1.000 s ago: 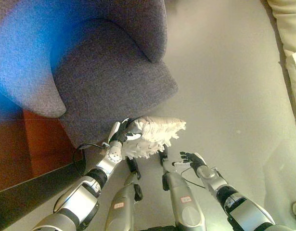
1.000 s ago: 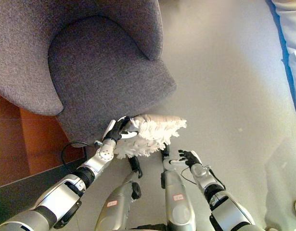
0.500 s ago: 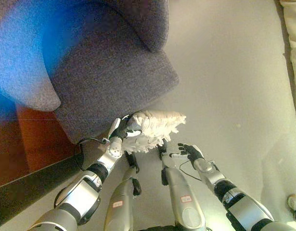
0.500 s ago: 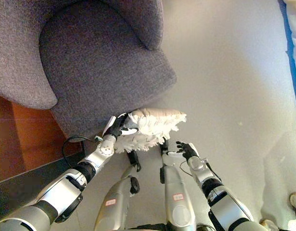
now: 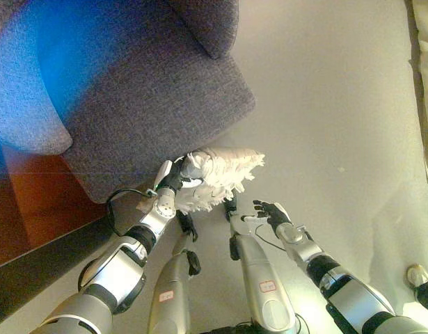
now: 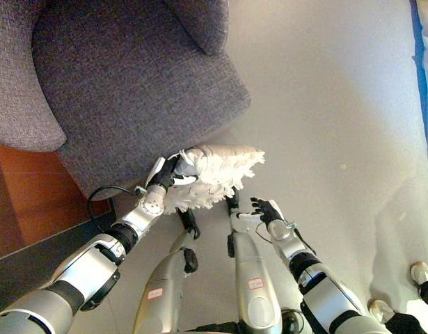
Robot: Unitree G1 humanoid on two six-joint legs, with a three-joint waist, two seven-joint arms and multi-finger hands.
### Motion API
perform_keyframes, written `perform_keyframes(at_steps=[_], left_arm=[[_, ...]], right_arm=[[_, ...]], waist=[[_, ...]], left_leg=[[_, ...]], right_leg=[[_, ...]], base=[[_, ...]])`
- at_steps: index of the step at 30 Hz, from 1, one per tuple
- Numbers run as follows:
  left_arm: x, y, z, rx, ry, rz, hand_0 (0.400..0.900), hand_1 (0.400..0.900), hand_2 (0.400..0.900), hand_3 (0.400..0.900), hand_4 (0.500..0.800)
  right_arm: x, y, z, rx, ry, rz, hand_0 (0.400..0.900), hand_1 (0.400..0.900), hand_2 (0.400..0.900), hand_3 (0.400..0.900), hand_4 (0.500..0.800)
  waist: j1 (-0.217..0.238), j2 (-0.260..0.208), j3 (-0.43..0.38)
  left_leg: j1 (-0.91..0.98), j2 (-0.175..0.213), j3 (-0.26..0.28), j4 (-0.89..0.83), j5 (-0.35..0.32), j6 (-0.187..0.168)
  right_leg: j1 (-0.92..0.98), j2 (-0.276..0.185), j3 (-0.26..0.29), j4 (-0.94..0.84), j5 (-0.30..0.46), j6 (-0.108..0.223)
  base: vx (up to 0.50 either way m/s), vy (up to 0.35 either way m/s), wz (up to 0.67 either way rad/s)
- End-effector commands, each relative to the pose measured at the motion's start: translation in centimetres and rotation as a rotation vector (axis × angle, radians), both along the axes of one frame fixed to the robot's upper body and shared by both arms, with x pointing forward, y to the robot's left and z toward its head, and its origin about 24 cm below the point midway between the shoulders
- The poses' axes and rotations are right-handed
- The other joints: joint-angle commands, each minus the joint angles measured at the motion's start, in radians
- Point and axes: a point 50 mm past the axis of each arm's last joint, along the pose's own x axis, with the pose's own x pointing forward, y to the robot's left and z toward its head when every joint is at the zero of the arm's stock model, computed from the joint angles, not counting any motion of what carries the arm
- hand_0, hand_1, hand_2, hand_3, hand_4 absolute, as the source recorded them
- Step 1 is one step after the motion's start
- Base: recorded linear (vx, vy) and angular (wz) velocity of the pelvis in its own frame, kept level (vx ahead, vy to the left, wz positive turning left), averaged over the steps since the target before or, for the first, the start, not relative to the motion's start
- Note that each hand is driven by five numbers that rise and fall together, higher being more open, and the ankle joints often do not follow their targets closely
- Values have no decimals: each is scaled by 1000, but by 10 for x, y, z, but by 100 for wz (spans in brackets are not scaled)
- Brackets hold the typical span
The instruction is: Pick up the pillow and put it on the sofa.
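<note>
A white shaggy pillow [image 5: 220, 177] hangs in my left hand [image 5: 173, 179], whose fingers are curled round its left end; it also shows in the right eye view [image 6: 217, 174]. It is held above the floor, right at the front edge of the grey sofa chair [image 5: 144, 90]. My right hand [image 5: 271, 212] is open and empty, low and to the right of the pillow, apart from it.
A light grey floor [image 5: 325, 104] spreads to the right. A reddish-brown wooden strip [image 5: 26, 209] lies left of the chair. A pale cushion edge [image 5: 426, 62] shows at the far right. A person's shoe [image 5: 417, 277] is at the lower right.
The camera has shifted, so the chair sits higher in the picture. My left hand still holds the pillow at the seat's front edge. The right hand stays open below it.
</note>
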Motion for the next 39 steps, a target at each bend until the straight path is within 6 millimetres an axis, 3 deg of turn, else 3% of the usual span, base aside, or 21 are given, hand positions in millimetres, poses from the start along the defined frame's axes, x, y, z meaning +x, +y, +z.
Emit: perform_keyframes(at_steps=[1, 26, 33, 39], left_arm=[[9, -1, 21, 17, -84, -21, 400, 400, 400, 400, 500], [10, -2, 24, -24, -111, -43, 400, 400, 400, 400, 500], [4, -5, 18, -69, -111, -60, 400, 400, 400, 400, 500], [-9, -9, 3, -81, -66, -109, 400, 400, 400, 400, 500]], right_arm=[[4, 2, 8, 18, -39, 5, 900, 900, 900, 900, 800], [-5, -3, -3, 16, 7, -1, 900, 900, 900, 900, 800], [-25, -23, -24, -23, 109, -4, 900, 900, 900, 900, 800], [-60, -41, -50, -33, 232, -38, 900, 900, 900, 900, 800]], waist=[[-10, -5, 4], [-5, 3, 4], [8, 14, 4], [22, 29, -41]], left_leg=[[-105, 77, -29, 140, -19, -87], [-36, 73, -49, 133, -34, -84], [93, 65, -66, 115, -52, -78], [196, 53, -82, 81, -63, -73]], right_leg=[[-66, -44, 23, 130, -90, 114], [2, -51, 20, 130, -108, 112], [137, -61, 5, 111, -128, 109], [251, -64, -14, 81, -146, 107]], base=[[0, 0, 0], [0, 0, 0], [17, 26, 3], [54, 23, 11]])
